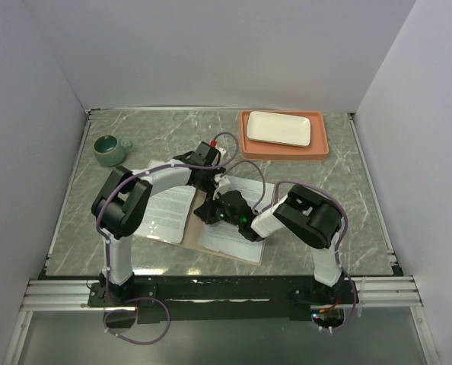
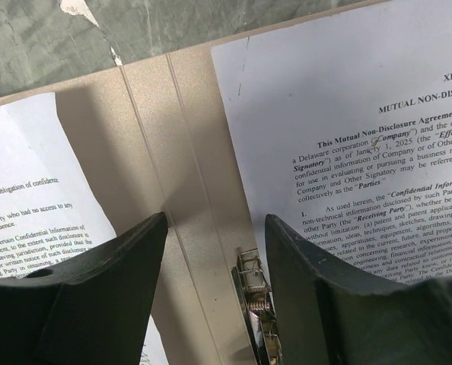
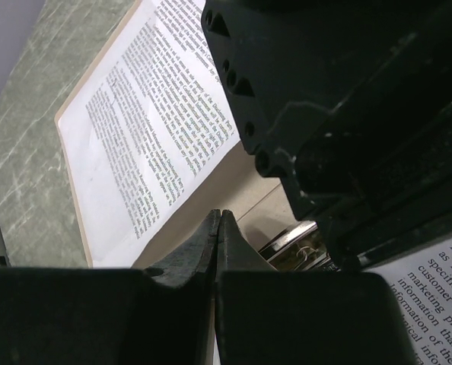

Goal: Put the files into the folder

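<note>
The tan folder (image 1: 249, 255) lies open on the marble table, its creased spine (image 2: 157, 137) under my left wrist. One printed file (image 1: 169, 209) lies on its left half and another (image 1: 243, 187) on its right half; both show in the left wrist view, left (image 2: 28, 198) and right (image 2: 348, 114). A metal clip (image 2: 256, 304) sits beside the spine. My left gripper (image 2: 216, 220) is open and empty, straddling the spine just above the clip. My right gripper (image 3: 220, 215) is shut with nothing seen between the jaws, low over the folder (image 3: 211, 190) next to the clip (image 3: 298, 247) and the left sheet (image 3: 135, 129).
A green mug (image 1: 109, 149) stands at the back left. A salmon tray (image 1: 322, 148) with a white plate (image 1: 279, 128) is at the back right. The two grippers (image 1: 209, 179) (image 1: 208, 210) are close together over the folder's middle. White walls enclose the table.
</note>
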You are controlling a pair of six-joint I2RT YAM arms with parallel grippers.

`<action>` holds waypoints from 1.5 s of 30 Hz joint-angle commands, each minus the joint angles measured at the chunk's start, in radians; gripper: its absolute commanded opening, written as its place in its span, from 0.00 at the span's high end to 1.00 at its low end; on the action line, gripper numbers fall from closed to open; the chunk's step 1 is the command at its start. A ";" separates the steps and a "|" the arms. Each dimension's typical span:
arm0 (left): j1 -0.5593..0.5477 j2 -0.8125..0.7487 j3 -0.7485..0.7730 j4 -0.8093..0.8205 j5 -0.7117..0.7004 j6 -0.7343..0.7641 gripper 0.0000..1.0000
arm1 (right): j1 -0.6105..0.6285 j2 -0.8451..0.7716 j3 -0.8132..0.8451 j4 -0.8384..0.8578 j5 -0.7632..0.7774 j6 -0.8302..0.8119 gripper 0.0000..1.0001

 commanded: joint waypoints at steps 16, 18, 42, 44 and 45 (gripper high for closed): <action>0.017 0.047 -0.060 -0.071 0.022 0.000 0.39 | -0.009 0.114 -0.101 -0.332 0.019 -0.010 1.00; 0.017 0.049 -0.060 -0.069 0.022 -0.001 0.39 | -0.009 0.111 -0.103 -0.352 0.027 -0.003 1.00; 0.022 0.046 -0.063 -0.069 0.022 -0.006 0.39 | -0.052 0.192 -0.080 -0.217 -0.077 0.076 1.00; 0.022 0.044 -0.064 -0.069 0.022 -0.008 0.39 | -0.063 0.231 -0.075 -0.183 -0.120 0.114 1.00; 0.022 0.044 -0.064 -0.071 0.023 -0.004 0.39 | -0.064 0.240 -0.070 -0.148 -0.134 0.126 1.00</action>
